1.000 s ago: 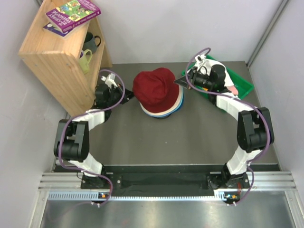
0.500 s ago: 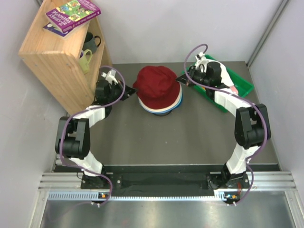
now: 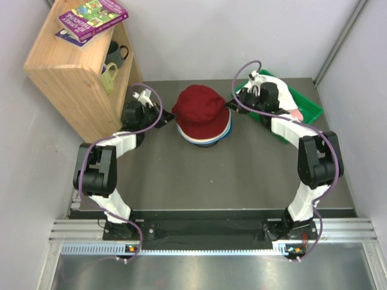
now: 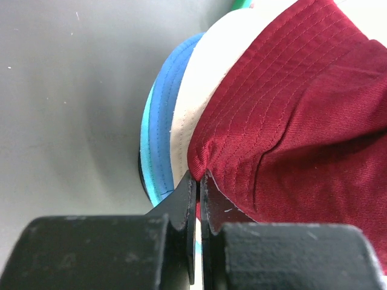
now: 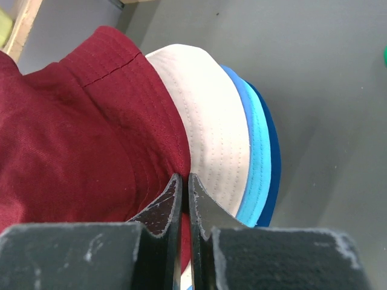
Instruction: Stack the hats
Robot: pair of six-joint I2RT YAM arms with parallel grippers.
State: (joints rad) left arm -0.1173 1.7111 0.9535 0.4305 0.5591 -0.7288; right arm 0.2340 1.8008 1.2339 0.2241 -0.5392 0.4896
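A dark red hat (image 3: 201,110) lies on top of a stack of hats at the table's back middle. Below it show the brims of a beige hat (image 4: 199,96), a blue hat (image 4: 166,115) and a teal hat (image 4: 145,151). My left gripper (image 3: 163,115) is shut on the dark red hat's left brim (image 4: 198,176). My right gripper (image 3: 231,104) is shut on its right brim (image 5: 183,178). The beige brim (image 5: 211,133) and blue brims (image 5: 257,157) lie under it in the right wrist view too. The white and orange-yellow hats are hidden or out of view.
A green tray (image 3: 296,103) stands at the back right under my right arm. A wooden shelf (image 3: 72,72) with books (image 3: 92,18) and mugs (image 3: 115,60) stands at the back left.
The right gripper has moved down with the dark red hat. The hat now sits more level over the stack.
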